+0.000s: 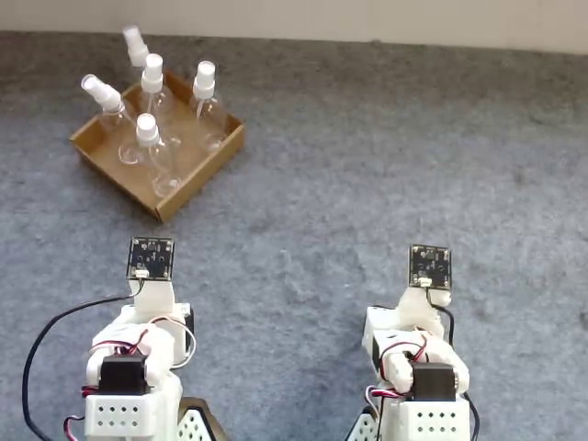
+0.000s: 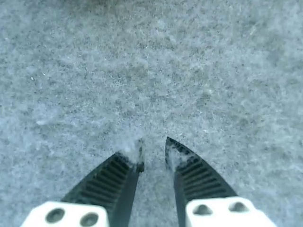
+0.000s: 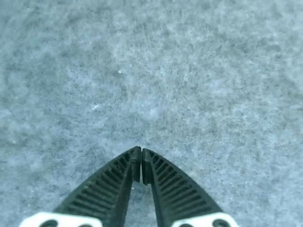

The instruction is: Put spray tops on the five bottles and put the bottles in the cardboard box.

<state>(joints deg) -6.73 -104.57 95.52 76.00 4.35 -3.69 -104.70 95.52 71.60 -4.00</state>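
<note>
While both arms sit folded at the near edge, the five bottles (image 1: 158, 156) stand grouped in the cardboard box (image 1: 204, 175) at far left, each wearing a white spray top (image 1: 204, 79). Left gripper (image 2: 154, 153) low over grey carpet (image 2: 199, 71), jaws a narrow gap apart, holding nothing. Right gripper (image 3: 141, 163) over carpet too, tips pressed together, nothing between them.

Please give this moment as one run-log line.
five clear plastic bottles with white spray tops: in brown cardboard box; left hand: nearly shut, empty; right hand: shut, empty
</note>
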